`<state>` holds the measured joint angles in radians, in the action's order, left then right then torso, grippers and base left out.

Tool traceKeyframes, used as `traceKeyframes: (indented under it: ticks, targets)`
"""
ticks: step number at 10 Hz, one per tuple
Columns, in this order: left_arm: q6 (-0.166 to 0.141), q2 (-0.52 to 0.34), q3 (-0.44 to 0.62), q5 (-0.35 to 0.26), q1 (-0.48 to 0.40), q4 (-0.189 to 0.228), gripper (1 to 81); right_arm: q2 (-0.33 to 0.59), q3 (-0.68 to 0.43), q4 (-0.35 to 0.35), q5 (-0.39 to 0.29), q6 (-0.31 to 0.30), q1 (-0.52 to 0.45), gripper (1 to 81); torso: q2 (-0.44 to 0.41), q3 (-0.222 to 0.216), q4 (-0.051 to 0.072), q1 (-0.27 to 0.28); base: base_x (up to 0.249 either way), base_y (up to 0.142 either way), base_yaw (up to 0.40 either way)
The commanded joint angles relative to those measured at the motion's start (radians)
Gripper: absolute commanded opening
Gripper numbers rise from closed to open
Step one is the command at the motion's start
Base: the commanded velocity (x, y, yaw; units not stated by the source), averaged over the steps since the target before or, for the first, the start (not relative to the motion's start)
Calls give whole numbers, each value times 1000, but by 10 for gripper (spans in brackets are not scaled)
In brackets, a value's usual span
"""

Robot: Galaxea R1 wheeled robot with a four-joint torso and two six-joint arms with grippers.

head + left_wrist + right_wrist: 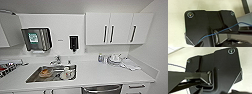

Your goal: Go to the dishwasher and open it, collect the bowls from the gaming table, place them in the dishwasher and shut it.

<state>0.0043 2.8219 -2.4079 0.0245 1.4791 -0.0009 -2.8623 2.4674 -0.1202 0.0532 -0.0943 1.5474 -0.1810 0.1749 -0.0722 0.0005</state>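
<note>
The dishwasher [102, 89] shows at the bottom edge of the head view, under the white counter, right of the sink. I see its steel front and its horizontal bar handle, and the door looks closed. The gaming table and the bowls from it are out of view. Both wrist views look down past the robot's dark plate and jointed bar at a pale floor.
A white counter [100, 73] runs across the view, with a steel sink [52, 73] holding dishes and a faucet [56, 60]. Dishes and a bottle [100, 58] stand at the back right. White wall cabinets [117, 28] hang above. A wall closes the right side.
</note>
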Motion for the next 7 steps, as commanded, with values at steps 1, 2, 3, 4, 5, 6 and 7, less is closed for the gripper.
traceKeyframes:
  ticks: [1,2,3,4,5,6,7]
  targets:
    - [6,-19,10,-52,-50,2,811,12,-29,7,-59,-2,-45,811,0,0,0,0,0,0,0]
    - [5,-34,22,-54,-50,1,811,18,-47,2,-70,-1,-43,811,0,0,0,0,0,0,0]
    - [-1,-66,50,-54,-50,-4,811,45,-99,2,-78,-1,-39,811,0,0,0,0,0,0,0]
    - [-1,-105,90,-54,-50,-5,811,73,-144,7,-78,-2,-39,811,0,0,0,0,0,0,0]
    - [-3,-168,151,-52,-50,-7,811,121,-216,13,-79,-4,-40,811,0,0,0,0,0,0,0]
    - [-3,-232,215,-28,-50,-7,811,169,-290,13,-93,-4,-45,811,0,0,0,0,0,0,0]
    - [-3,-295,281,8,-49,-7,811,215,-365,14,-101,-4,-51,811,0,0,0,0,0,0,0]
